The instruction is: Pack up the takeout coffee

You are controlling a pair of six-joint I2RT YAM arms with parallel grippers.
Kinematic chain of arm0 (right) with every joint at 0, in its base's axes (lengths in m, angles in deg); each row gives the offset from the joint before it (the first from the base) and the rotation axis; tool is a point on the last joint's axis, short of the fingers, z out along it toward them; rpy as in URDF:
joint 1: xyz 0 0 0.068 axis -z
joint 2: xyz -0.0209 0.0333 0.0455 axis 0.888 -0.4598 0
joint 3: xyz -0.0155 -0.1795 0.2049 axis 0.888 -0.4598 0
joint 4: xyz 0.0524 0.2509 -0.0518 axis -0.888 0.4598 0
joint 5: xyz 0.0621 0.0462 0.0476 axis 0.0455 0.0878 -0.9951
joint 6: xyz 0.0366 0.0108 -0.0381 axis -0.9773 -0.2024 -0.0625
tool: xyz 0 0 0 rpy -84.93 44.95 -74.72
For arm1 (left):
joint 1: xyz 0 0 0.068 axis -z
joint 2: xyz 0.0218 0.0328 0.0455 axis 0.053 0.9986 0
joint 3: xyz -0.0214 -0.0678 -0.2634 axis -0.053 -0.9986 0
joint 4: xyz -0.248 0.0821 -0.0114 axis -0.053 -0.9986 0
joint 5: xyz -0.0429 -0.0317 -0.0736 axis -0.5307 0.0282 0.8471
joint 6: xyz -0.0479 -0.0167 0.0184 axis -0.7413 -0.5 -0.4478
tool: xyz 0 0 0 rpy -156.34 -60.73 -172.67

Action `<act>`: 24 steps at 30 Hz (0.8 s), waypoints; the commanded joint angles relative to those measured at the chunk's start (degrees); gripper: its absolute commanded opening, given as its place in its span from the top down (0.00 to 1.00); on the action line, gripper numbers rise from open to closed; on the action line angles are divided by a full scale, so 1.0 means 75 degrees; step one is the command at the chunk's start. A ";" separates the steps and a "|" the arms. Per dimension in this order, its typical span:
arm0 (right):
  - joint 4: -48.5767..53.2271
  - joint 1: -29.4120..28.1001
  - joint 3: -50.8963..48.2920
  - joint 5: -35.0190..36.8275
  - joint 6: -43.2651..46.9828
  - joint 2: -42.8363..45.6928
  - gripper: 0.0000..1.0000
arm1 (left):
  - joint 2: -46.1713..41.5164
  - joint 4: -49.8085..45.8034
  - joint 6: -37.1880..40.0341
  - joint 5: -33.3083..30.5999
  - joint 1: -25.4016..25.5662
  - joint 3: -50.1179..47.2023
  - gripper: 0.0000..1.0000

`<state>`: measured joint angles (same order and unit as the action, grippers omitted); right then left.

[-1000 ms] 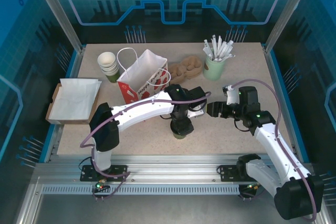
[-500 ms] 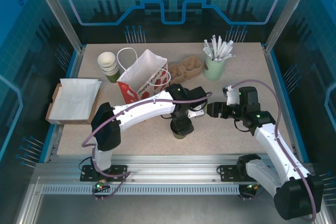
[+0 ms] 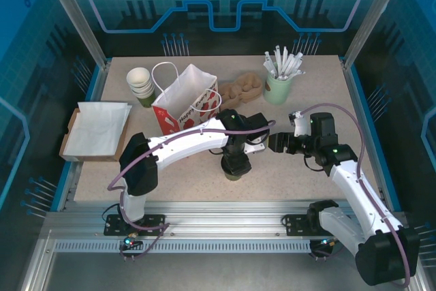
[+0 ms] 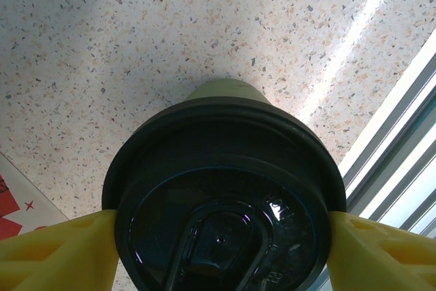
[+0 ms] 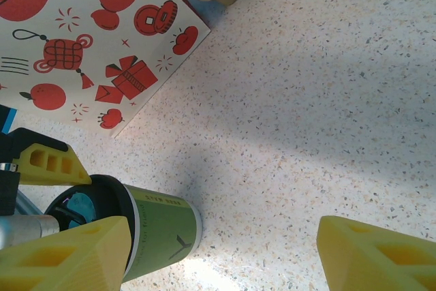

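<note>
Takeout coffee (image 4: 221, 189) stood upright on the table (image 3: 300, 172), near its front edge and apart from the red-and-white bag (image 3: 187, 100); the left gripper (image 4: 221, 243) was clamped on it from above, yellow fingers (image 4: 61, 250) pressed against opposite sides of the black lid's rim; the right gripper (image 5: 218, 257) hung spread wide beside it, holding nothing. By its looks, the paper wall would crush easily and the lid might pop off; a hold lower on the green body seemed safer; any liquid inside would slosh.
</note>
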<state>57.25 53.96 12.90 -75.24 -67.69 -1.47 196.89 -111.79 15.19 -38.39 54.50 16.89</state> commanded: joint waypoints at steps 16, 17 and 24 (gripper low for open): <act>0.0005 0.0105 -0.0143 -0.0205 0.0103 -0.0014 0.27 | 0.0138 -0.0147 0.0122 -0.0064 -0.0077 -0.0173 0.23; 0.0005 0.0096 -0.0136 -0.0209 0.0103 -0.0015 0.27 | 0.0138 -0.0152 0.0125 -0.0060 -0.0084 -0.0171 0.23; 0.0004 0.0100 -0.0140 -0.0221 0.0103 -0.0021 0.27 | 0.0138 -0.0158 0.0122 -0.0070 -0.0078 -0.0190 0.23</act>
<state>57.23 53.96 12.90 -75.43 -67.67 -1.62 196.89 -111.79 15.21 -38.39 54.39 16.83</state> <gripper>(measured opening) 0.734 0.770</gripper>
